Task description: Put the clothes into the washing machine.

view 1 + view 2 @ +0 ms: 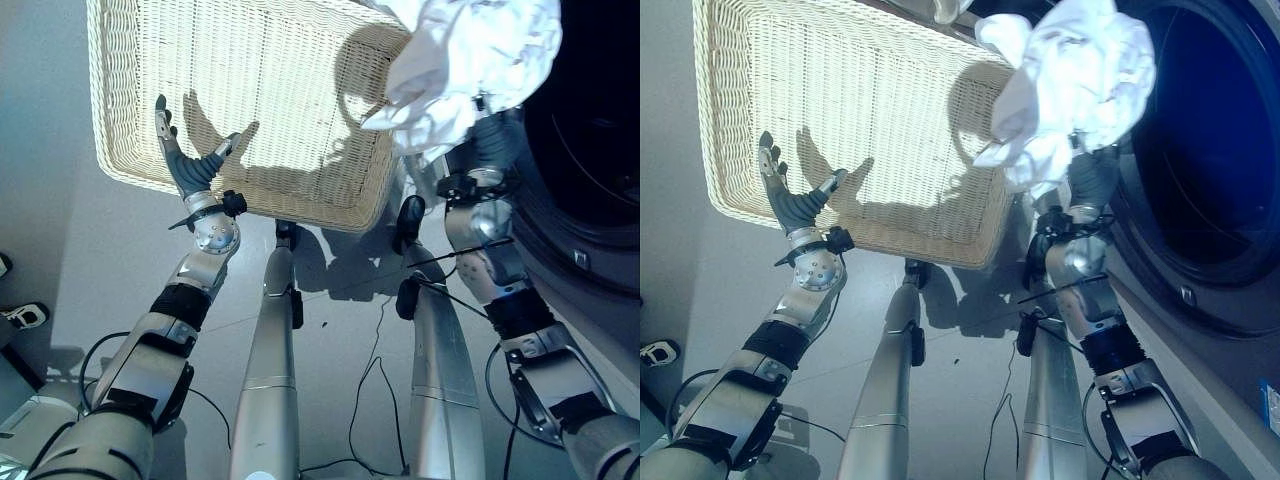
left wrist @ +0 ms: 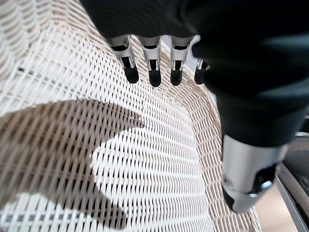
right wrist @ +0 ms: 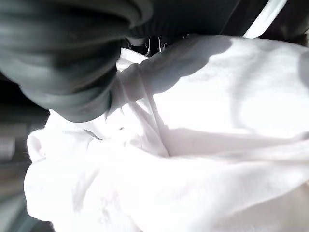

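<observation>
A white garment [image 1: 1070,75] is bunched over the right hand [image 1: 1092,180], whose fingers are hidden; their state cannot be told. The washer opening [image 1: 1210,140] lies just beside it. The left hand [image 1: 190,165] is held spread above the wicker basket [image 1: 130,60].

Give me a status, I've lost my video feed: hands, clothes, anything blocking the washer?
Left hand open over the basket. Right hand under the white cloth, fingers hidden. Cloth bunched beside the washer opening. Nothing blocking.

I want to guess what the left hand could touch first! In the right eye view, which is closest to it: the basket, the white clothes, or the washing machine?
1. Basket, right under the left hand.
2. White clothes, across on the right.
3. Washing machine, far right.
</observation>
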{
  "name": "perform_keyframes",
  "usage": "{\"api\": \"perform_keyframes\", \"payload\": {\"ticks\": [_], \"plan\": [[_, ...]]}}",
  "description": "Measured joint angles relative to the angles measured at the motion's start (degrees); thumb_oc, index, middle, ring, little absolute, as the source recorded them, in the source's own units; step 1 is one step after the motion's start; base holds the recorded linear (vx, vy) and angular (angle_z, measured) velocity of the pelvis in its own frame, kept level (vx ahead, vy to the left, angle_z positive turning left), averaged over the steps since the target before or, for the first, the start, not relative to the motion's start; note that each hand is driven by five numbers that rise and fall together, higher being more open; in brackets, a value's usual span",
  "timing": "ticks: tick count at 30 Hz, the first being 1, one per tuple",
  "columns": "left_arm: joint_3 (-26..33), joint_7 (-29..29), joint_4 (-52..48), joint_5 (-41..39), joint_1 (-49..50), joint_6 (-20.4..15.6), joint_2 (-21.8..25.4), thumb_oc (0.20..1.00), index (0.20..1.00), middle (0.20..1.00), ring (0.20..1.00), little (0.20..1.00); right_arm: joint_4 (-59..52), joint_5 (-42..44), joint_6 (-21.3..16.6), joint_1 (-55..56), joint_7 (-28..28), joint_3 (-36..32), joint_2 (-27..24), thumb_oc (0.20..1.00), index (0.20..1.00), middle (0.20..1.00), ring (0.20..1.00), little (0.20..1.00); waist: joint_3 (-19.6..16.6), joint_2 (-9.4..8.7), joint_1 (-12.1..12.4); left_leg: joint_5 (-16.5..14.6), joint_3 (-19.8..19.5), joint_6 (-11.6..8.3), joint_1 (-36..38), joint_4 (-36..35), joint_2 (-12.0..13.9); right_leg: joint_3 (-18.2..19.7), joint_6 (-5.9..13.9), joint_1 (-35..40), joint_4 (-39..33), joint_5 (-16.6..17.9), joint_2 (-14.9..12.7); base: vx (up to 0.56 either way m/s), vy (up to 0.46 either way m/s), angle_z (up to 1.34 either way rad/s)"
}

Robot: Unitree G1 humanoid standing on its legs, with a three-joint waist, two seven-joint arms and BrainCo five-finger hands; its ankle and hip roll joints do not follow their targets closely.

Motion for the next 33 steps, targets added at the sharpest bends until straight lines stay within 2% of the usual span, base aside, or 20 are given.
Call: {"api": "perform_keyframes", "payload": {"ticks": [5, 7, 9, 12, 14, 15, 16, 18, 20, 21, 22, 23, 25, 30, 33], "plan": [[-0.57, -0.93, 0.61, -0.05, -0.67, -0.03, 1.9, 1.0, 1.0, 1.0, 1.0, 1.0, 9.7, 18.83, -4.23, -2.81, 4.02, -3.13, -0.14, 0.2, 0.2, 0.2, 0.2, 0.2, 0.0, 0.0, -0.43, 0.0, 0.12, 0.01, 0.02, -0.05, 0.18, -0.01, 0.16, 0.2, -0.63, 0.26, 0.21, 0.0, -0.01, -0.01], [-0.53, -0.93, 1.09, -0.1, -0.69, -0.04, 2.37, 1.0, 1.0, 1.0, 1.0, 1.0, 12.43, 22.58, -4.92, -3.24, 4.67, -4.43, -0.19, 0.2, 0.2, 0.2, 0.2, 0.2, 0.0, 0.0, -0.41, 0.0, 0.14, 0.0, 0.02, -0.05, 0.25, -0.01, 0.14, 0.26, -0.76, 0.35, 0.29, 0.0, 0.0, 0.0], [-0.59, -1.05, 1.53, -0.14, -0.72, -0.03, 2.79, 1.0, 1.0, 1.0, 1.0, 1.0, 15.46, 26.3, -4.76, -4.33, 5.25, -4.81, -0.92, 0.2, 0.2, 0.2, 0.2, 0.2, 0.0, 0.0, -0.43, 0.0, 0.14, 0.0, 0.03, -0.05, 0.47, -0.08, 0.12, 0.57, -1.5, 0.76, 0.55, 0.0, -0.029, -0.04], [-2.76, -2.19, 3.65, -0.31, -2.93, -0.02, 4.16, 1.0, 1.0, 1.0, 1.0, 1.0, 25.0, 31.63, -1.29, -8.48, 6.1, -4.88, -3.34, 0.2, 0.2, 0.2, 0.2, 0.2, 0.0, -0.01, -0.3, 0.05, 0.11, 0.05, 0.16, -0.04, 0.58, -0.17, 0.17, 1.18, -2.34, 1.35, 0.75, 0.01, -0.041, -0.03], [-3.18, -2.93, 3.9, -0.8, -4.31, -0.03, 4.64, 1.0, 1.0, 1.0, 1.0, 1.0, 29.51, 35.68, 0.9, -12.18, 5.87, -4.33, -5.51, 0.2, 0.2, 0.2, 0.2, 0.2, -0.01, -0.01, -0.23, 0.12, 0.07, 0.1, 0.17, 0.08, 0.58, -0.2, 0.21, 1.41, -2.48, 1.53, 0.75, 0.01, -0.06, 0.0], [-4.76, -3.65, 4.78, -1.45, -5.59, -0.05, 4.92, 1.0, 1.0, 1.0, 1.0, 1.0, 37.82, 39.38, 3.1, -17.72, 5.04, -3.0, -8.4, 0.2, 0.2, 0.2, 0.2, 0.2, 0.0, 0.0, 0.24, 0.11, -0.06, 0.09, 0.17, 0.61, 0.61, -0.3, -0.09, 1.68, -2.48, 1.85, 0.74, 0.01, -0.049, 0.0], [-5.25, -4.01, 4.76, -1.44, -6.01, -0.2, 5.02, 1.0, 1.0, 1.0, 1.0, 1.0, 40.04, 41.18, 3.66, -19.93, 4.27, -3.0, -10.04, 0.2, 0.2, 0.2, 0.2, 0.2, 0.0, 0.0, 0.68, 0.11, -0.09, 0.09, 0.17, 0.73, 0.65, -0.35, -0.13, 1.73, -2.51, 1.93, 0.76, 0.0, -0.06, 0.0], [-6.48, -4.67, 3.68, -1.7, -5.0, -1.59, 6.45, 1.0, 1.0, 1.0, 1.0, 1.0, 42.48, 42.91, 1.84, -25.38, 0.2, -2.89, -16.1, 0.2, 0.2, 0.2, 0.2, 0.2, 0.0, -0.01, 1.67, 0.12, -0.57, 0.09, 0.02, 0.98, 0.77, -0.85, -0.11, 2.08, -2.8, 2.07, 0.86, -0.01, -0.063, 0.0], [-6.76, -4.74, 2.8, -2.8, -2.46, -2.43, 7.68, 1.0, 1.0, 1.0, 1.0, 1.0, 41.95, 41.83, -3.4, -27.8, -3.97, -2.93, -20.32, 0.2, 0.2, 0.2, 0.2, 0.2, 0.0, 0.0, 2.06, 0.11, -0.8, 0.09, 0.07, 0.96, 1.05, -1.26, 0.01, 2.95, -4.22, 2.69, 1.19, 0.0, 0.0, 0.0], [-6.75, -4.73, 2.76, -3.03, -1.23, -2.57, 8.5, 1.0, 1.0, 1.0, 1.0, 1.0, 40.57, 39.98, -6.66, -28.2, -6.9, -3.03, -23.04, 0.473, 0.473, 0.473, 0.473, 0.473, 0.0, -0.01, 2.26, 0.11, -1.07, 0.09, 0.07, 0.96, 1.13, -1.59, 0.09, 3.56, -5.13, 3.04, 1.31, 0.0, 0.0, 0.0], [-6.74, -4.74, 2.74, -3.39, -0.11, -2.58, 8.97, 1.0, 1.0, 1.0, 1.0, 1.0, 39.09, 37.24, -10.52, -27.36, -8.71, -4.2, -23.25, 1.0, 1.0, 1.0, 1.0, 1.0, 0.0, -0.01, 2.54, 0.1, -1.14, 0.11, 0.03, 0.89, 1.04, -1.62, 0.2, 3.68, -5.52, 3.21, 1.3, 0.0, 0.0, 0.0], [-6.67, -4.68, 2.62, -4.25, 0.73, -2.61, 9.69, 1.0, 1.0, 1.0, 1.0, 1.0, 37.11, 35.08, -11.25, -26.81, -11.97, -4.2, -24.03, 1.0, 1.0, 1.0, 1.0, 1.0, 0.01, -0.03, 2.46, 0.17, -1.14, 0.21, -0.01, 0.72, 0.88, -1.52, 0.24, 3.8, -5.91, 3.48, 1.23, 0.0, 0.0, 0.0], [-6.64, -4.81, 2.61, -5.2, 1.68, -2.6, 10.44, 1.0, 1.0, 1.0, 1.0, 1.0, 36.57, 31.58, -11.39, -26.5, -14.24, -4.37, -24.26, 1.0, 1.0, 1.0, 1.0, 1.0, 0.03, -0.06, 2.42, 0.2, -1.22, 0.28, 0.0, 0.68, 0.75, -1.51, 0.18, 4.03, -6.26, 3.81, 1.16, 0.0, 0.0, 0.0], [-6.71, -7.05, 2.6, -5.19, 0.14, -2.6, 10.74, 1.0, 1.0, 1.0, 1.0, 1.0, 37.86, 30.83, -10.8, -26.65, -13.98, -4.35, -24.37, 1.0, 1.0, 1.0, 1.0, 1.0, 0.08, -0.15, 2.41, 0.19, -1.61, 0.31, 0.0, 0.79, 0.71, -1.74, 0.17, 4.32, -6.37, 3.86, 1.15, 0.01, -0.005, 0.0], [-6.78, -7.7, 3.17, -5.3, -1.27, -2.6, 10.77, 1.0, 1.0, 1.0, 1.0, 1.0, 40.15, 30.77, -9.2, -27.1, -12.93, -4.09, -24.25, 1.0, 1.0, 1.0, 1.0, 1.0, 0.09, -0.17, 2.27, 0.25, -1.79, 0.39, -0.01, 0.74, 0.55, -1.88, 0.2, 4.39, -6.37, 3.87, 0.97, 0.0, 0.0, 0.01]]}}
